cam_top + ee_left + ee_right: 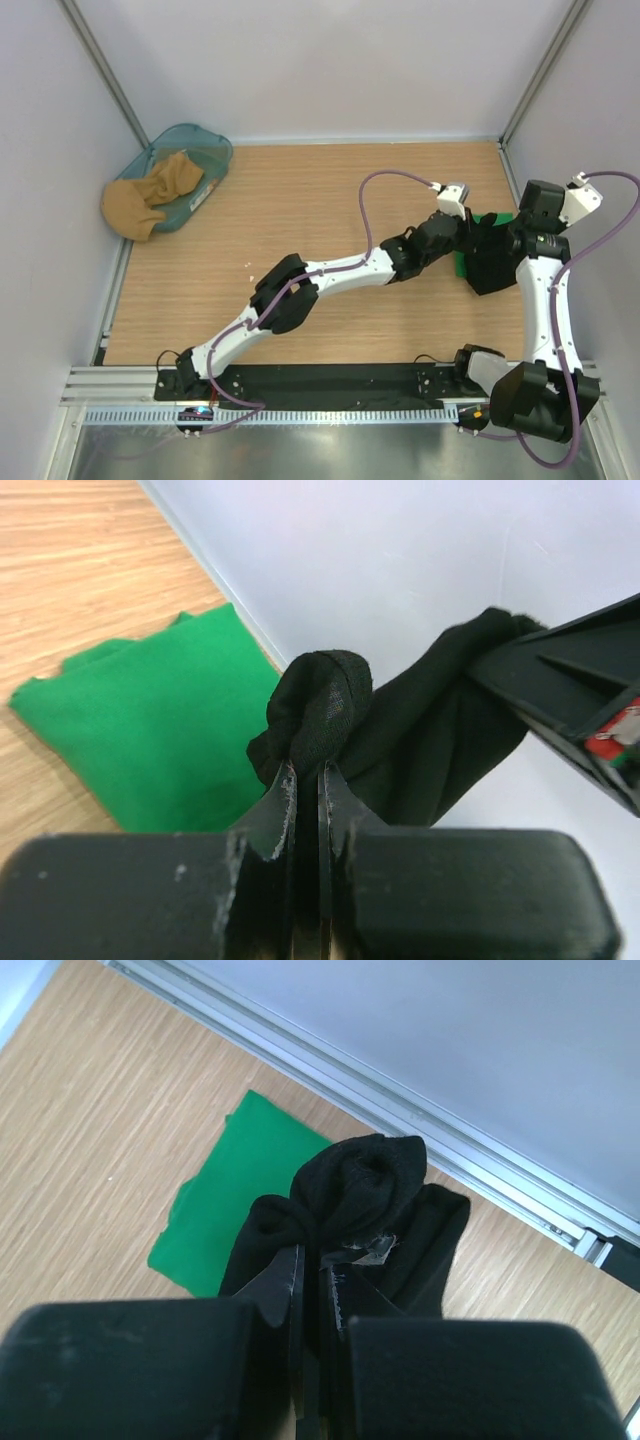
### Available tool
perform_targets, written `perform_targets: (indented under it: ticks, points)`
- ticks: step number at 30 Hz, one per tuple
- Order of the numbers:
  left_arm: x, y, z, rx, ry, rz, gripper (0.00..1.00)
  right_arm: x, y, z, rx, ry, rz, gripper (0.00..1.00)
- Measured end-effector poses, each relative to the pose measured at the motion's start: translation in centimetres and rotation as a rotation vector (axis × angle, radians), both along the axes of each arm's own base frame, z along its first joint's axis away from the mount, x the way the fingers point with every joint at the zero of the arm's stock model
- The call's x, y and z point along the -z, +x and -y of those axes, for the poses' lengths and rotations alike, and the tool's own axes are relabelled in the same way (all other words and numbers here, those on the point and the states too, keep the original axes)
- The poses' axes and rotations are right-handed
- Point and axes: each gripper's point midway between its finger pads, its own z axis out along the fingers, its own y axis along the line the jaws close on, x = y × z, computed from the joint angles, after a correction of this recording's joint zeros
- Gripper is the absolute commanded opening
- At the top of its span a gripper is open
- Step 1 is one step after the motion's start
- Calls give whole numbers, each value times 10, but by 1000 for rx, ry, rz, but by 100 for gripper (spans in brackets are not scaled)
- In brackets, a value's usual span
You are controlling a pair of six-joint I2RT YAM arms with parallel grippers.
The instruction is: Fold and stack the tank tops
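The black tank top hangs bunched between both grippers at the table's right side, over the folded green tank top. My left gripper is shut on a fold of the black tank top, with the green tank top lying flat below and left of it. My right gripper is shut on another bunch of the black tank top, and the green tank top lies flat on the wood beneath. Most of the green one is hidden in the top view.
A teal basket holding a tan cloth sits at the far left corner. Grey walls close in right beside the garments. Bare wooden tabletop spreads across the middle and left.
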Motion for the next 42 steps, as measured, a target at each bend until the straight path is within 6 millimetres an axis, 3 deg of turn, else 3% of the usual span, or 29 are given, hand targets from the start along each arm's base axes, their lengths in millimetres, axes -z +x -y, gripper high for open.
perform_targets:
  ticks: [5,8,11,13,16,19,23,27,30,36,39,42]
  points:
    - [-7,8,-4,-15,11,14,0,18,6,7,15,21,-48,1]
    - [-29,17,-2,-24,-28,32,0,30,13,12,19,36,-78,1]
    - [-46,30,-1,-37,-81,34,0,39,27,16,14,65,-86,1]
    - [-46,45,-2,-56,-102,34,0,44,41,21,11,92,-77,1]
    - [-28,67,-2,-84,-120,3,0,56,61,26,-3,128,-80,1]
    - [5,88,-8,-109,-108,-48,0,62,82,29,-25,155,-95,1]
    - [44,95,-18,-126,-59,-88,0,60,89,23,-61,178,-79,1]
    - [49,77,-14,-109,-33,-88,0,43,84,18,-85,176,-48,1]
    - [28,51,-8,-83,-32,-62,0,21,74,16,-83,149,-10,1]
    - [-36,4,-3,-48,-90,7,0,-27,43,17,-59,68,66,1]
    - [-54,-14,0,-27,-121,22,0,-35,32,19,-44,44,64,1]
    - [-54,-17,2,-26,-120,20,0,-31,26,22,-35,39,33,1]
